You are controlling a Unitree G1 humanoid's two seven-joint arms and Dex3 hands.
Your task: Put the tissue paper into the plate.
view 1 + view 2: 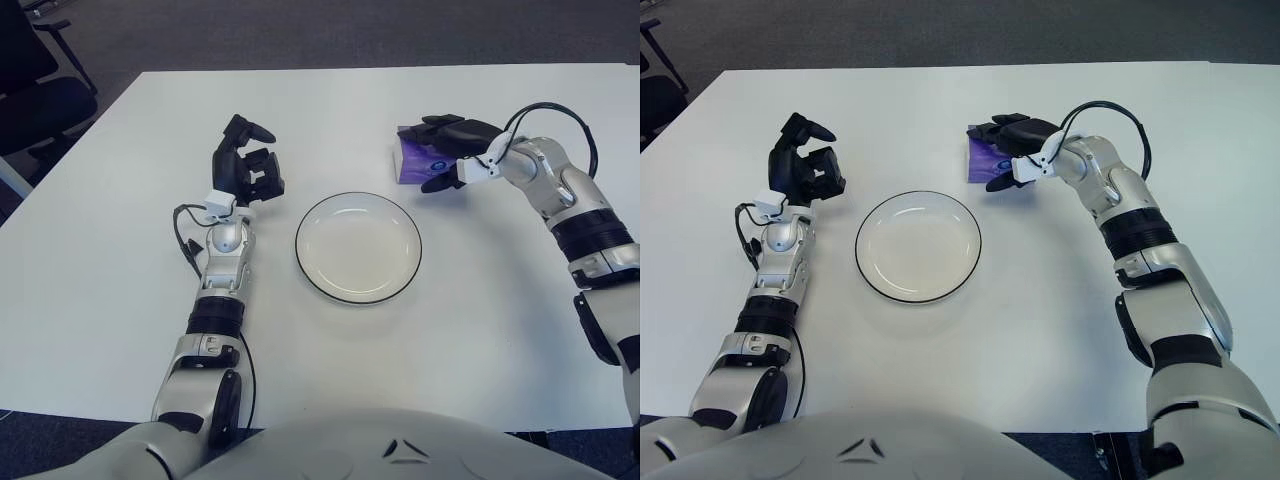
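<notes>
Purple tissue paper pack sits upper right of the empty plate, the right hand draped over it, seemingly closing to lift, while the left hand, left of the plate, curls idle.

We see a white counter filling most of both views, grey carpeted floor beyond its far edge, and a dark office chair standing on that floor just off the counter's far left corner.
</notes>
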